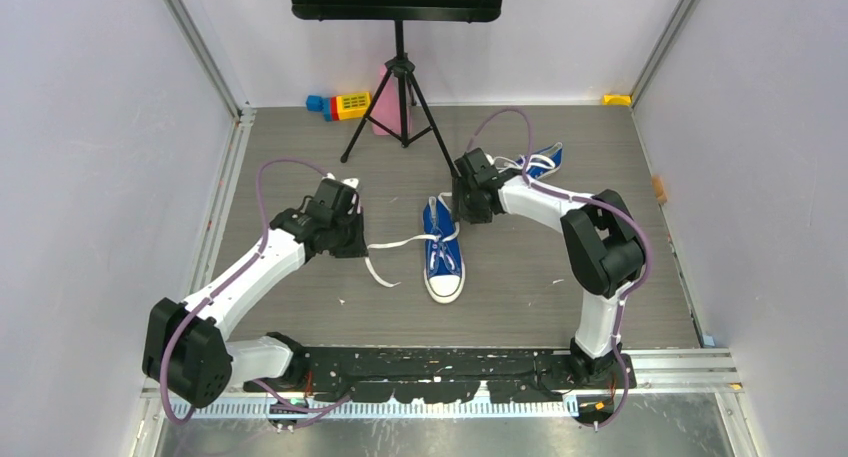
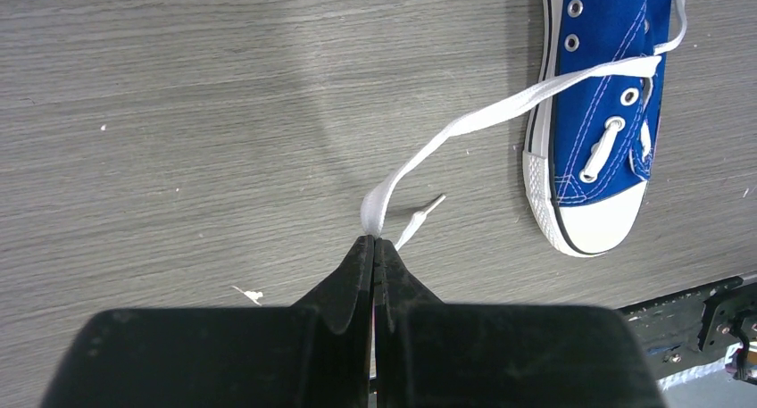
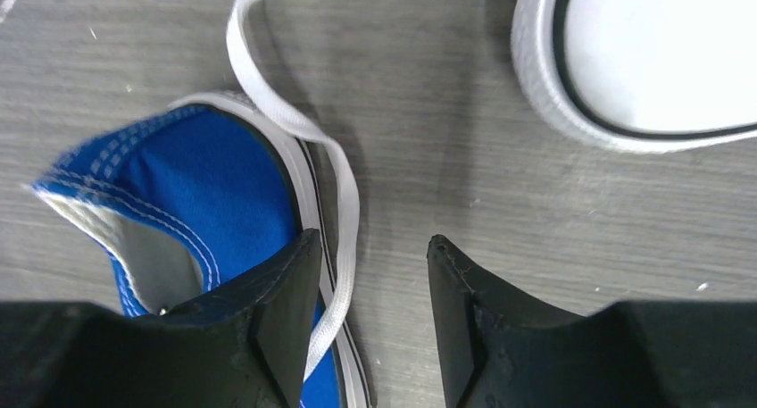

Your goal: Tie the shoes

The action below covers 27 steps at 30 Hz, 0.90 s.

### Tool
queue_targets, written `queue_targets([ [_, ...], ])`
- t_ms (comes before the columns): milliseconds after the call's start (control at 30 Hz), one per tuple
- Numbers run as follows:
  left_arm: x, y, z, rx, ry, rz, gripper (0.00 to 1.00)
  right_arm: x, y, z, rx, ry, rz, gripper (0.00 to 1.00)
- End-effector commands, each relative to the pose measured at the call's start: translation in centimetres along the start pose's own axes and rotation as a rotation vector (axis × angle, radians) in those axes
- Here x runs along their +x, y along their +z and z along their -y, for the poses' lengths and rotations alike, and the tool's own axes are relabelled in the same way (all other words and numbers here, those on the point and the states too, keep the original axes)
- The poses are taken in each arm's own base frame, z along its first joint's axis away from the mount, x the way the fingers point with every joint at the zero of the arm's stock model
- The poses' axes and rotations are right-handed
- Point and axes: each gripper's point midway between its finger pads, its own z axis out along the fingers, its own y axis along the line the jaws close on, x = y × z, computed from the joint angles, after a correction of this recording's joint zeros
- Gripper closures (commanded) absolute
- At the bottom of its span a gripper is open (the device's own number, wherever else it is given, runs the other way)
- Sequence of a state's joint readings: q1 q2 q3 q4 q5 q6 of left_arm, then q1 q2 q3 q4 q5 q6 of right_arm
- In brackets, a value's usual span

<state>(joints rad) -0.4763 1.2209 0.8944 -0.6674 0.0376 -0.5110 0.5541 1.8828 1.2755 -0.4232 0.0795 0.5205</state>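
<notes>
One blue sneaker [image 1: 443, 252] with a white toe cap lies mid-table, toe towards the arm bases. It also shows in the left wrist view [image 2: 607, 113]. My left gripper [image 1: 364, 245] is to its left, shut on a white lace [image 2: 482, 122] that runs from the jaws [image 2: 375, 240] to the shoe's eyelets. My right gripper [image 1: 463, 213] is open at this shoe's heel [image 3: 205, 185]. Its jaws [image 3: 370, 256] straddle another loose lace [image 3: 344, 203] lying beside the sole. The second sneaker [image 1: 540, 162] lies behind the right arm, and its white toe cap [image 3: 652, 51] shows in the right wrist view.
A black tripod stand [image 1: 400, 87] stands at the back centre, its legs reaching near the right gripper. Coloured toy blocks [image 1: 340, 105] and a pink object [image 1: 383, 102] lie behind it. A small yellow item [image 1: 617, 99] sits in the back right corner. Walls enclose both sides.
</notes>
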Motion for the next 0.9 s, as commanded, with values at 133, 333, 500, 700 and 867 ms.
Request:
queue_targets([
  [133, -1.5, -0.9, 1.0, 0.048, 0.019, 0.029, 1.0, 2.0, -0.7, -1.5, -0.033, -0.051, -0.026, 0.47],
  [333, -1.4, -0.8, 1.0, 0.048, 0.02, 0.015, 1.0, 3.7, -0.8, 0.6, 0.081, -0.103, -0.088, 0.53],
  [500, -1.4, -0.7, 0.9, 0.045, 0.022, 0.009, 1.0, 4.7, -2.4, 3.9, 0.214, -0.153, -0.108, 0.57],
  [700, -1.3, -0.4, 1.0, 0.048, 0.021, -0.005, 1.0, 5.8, -4.6, 5.6, 0.242, -0.143, -0.098, 0.57],
  [867, -1.1, -0.2, 1.0, 0.047, 0.024, -0.015, 1.0, 6.0, -5.7, 7.9, 0.291, -0.12, -0.092, 0.56],
])
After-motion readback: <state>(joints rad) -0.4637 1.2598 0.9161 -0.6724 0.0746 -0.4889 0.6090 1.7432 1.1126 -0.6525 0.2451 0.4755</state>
